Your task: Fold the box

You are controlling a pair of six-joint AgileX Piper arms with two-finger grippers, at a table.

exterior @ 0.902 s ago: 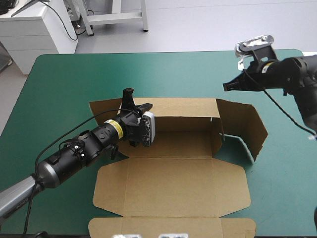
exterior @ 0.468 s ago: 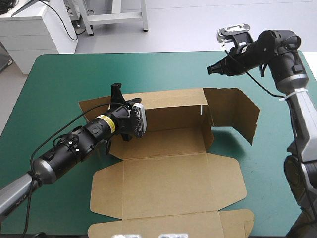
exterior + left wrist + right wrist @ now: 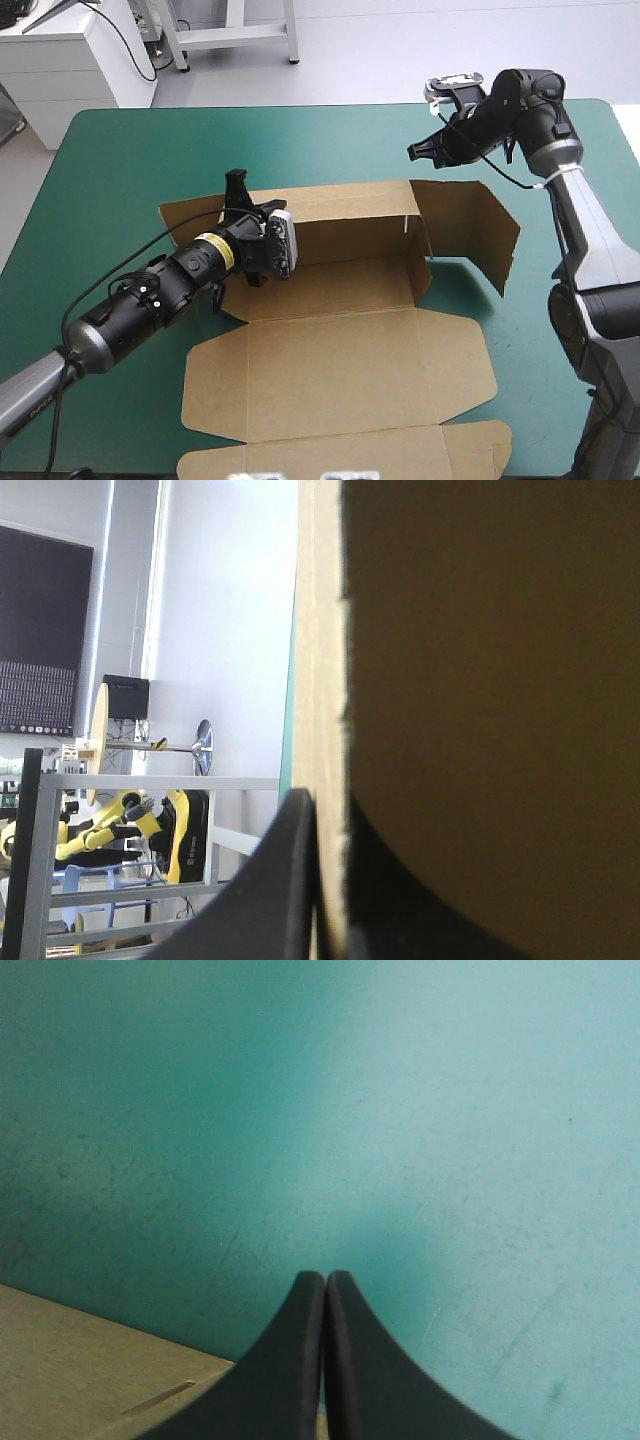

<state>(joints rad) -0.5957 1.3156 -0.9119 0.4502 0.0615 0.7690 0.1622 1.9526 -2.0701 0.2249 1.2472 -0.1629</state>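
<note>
High view, near to far: the brown box (image 3: 340,370) is spread on the teal-green cover (image 3: 130,170), about mid-table. Its lid panel (image 3: 345,440) lies flat at the near edge, and the base is flat just beyond it. The back wall (image 3: 345,235) is raised upright along the base's far side. An end flap (image 3: 470,225) is stood up at the right end of that wall, splayed outward and not tucked.

The left gripper (image 3: 250,200) is clamped on the left end of the back wall, one black finger on each face. In the left wrist view the board's edge is seen pinched against one finger. The other finger is lost in shadow behind the sheet.

Farthest off, the right gripper (image 3: 412,152) is held above the cover, just beyond the corner where the end flap meets the back wall. It is apart from the board. In the right wrist view its fingers are pressed together in one point and nothing is held. Bare cover lies ahead of them, and a strip of board shows under and beside them.

Step judged in hand: the walls are being raised. The back wall is steadied by the left arm while the right is placed behind the end flap. The tray is not yet formed.

Next move, as judged: the pointed right tip would need to be brought against the flap's outer face and the flap swung inward across the base's right end. The left hold should be kept firm, or the whole sheet may slide on the cover.
</note>
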